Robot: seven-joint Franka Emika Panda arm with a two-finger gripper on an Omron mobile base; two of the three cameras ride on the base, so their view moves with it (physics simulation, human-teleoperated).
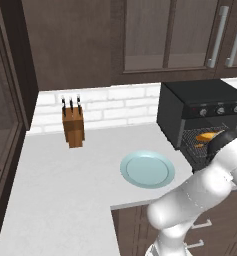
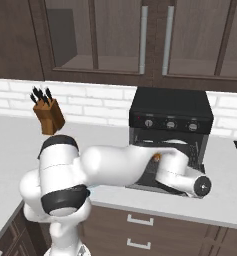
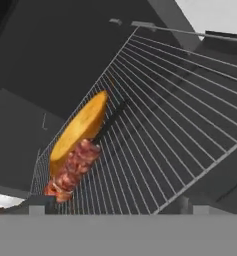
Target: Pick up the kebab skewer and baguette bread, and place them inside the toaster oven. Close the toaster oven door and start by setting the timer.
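Since the baguette bread (image 3: pixel 81 128) and kebab skewer (image 3: pixel 74 167) lay touching on the toaster oven (image 2: pixel 171 109) rack, loading looked finished; the gripper (image 3: pixel 112 206) stood before them, jaws wide, holding nothing.

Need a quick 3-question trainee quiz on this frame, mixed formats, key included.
1. True or false: the baguette bread and kebab skewer lie side by side on the rack of the toaster oven.
2. The toaster oven door is: A) shut B) open.
3. What stands on the counter by the wall, left of the plate?

Key: 1 true; 2 B; 3 the knife block.
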